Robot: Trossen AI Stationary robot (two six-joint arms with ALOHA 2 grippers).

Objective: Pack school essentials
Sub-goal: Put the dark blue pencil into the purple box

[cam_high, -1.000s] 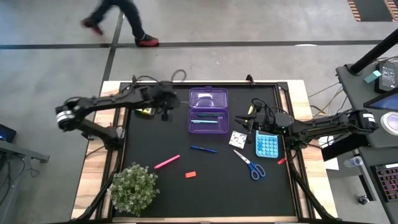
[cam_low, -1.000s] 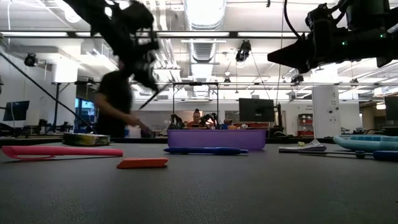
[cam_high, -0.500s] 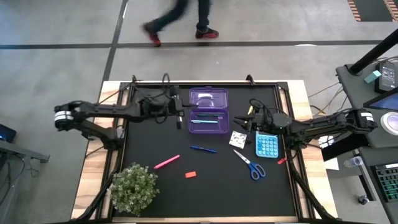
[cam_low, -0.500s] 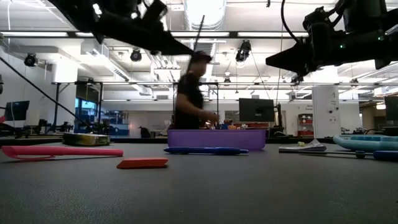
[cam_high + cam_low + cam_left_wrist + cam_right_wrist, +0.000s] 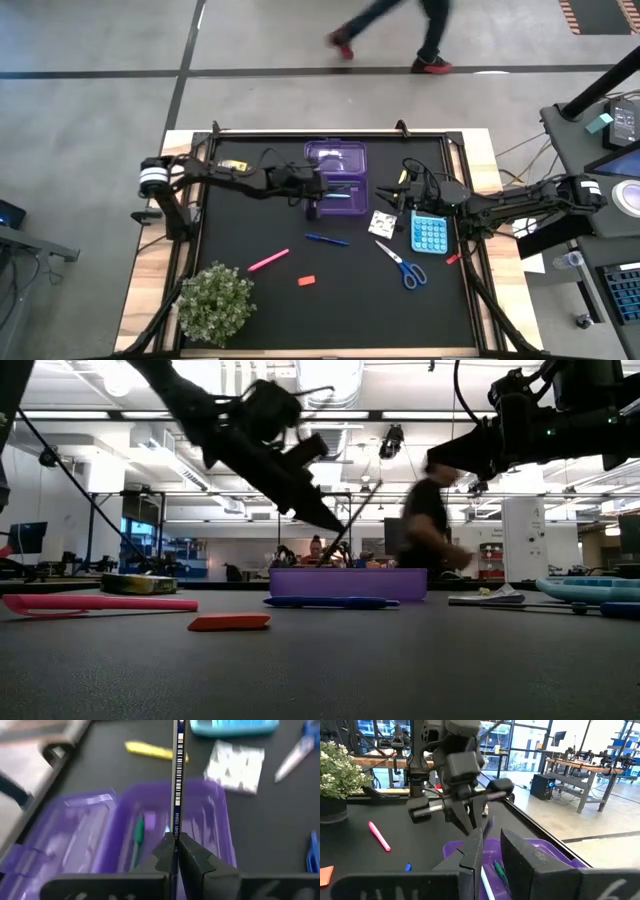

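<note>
My left gripper (image 5: 312, 196) hangs over the left edge of the open purple case (image 5: 335, 190), shut on a thin dark pen (image 5: 178, 780). Green and teal pens (image 5: 335, 195) lie inside the case. My right gripper (image 5: 398, 197) hovers right of the case, above the white patterned square (image 5: 380, 222), open with nothing between its fingers (image 5: 472, 851). A blue pen (image 5: 327, 239), a pink marker (image 5: 268, 261), a red eraser (image 5: 306, 281) and blue-handled scissors (image 5: 402, 265) lie flat on the black mat. A yellow marker (image 5: 150, 750) lies right of the case. My left gripper pinches the dark pen's shaft (image 5: 177, 827) between its two fingertips. The fingers slant down from the table's left. The pen (image 5: 360, 515) stands tilted, lifted clear above the case, and its barcoded length runs on past the fingertips; the stretch behind them is hidden.
A blue calculator (image 5: 429, 232) lies at the right edge of the mat. A potted plant (image 5: 215, 300) stands at the near left corner. A yellow-green box (image 5: 135, 583) sits at the far left. A person walks past beyond the far edge.
My left gripper has carried the pen from the far left of the mat toward the table's right and down, to the purple case, tipping downward as it went. The person beyond the table has walked from left to right.
</note>
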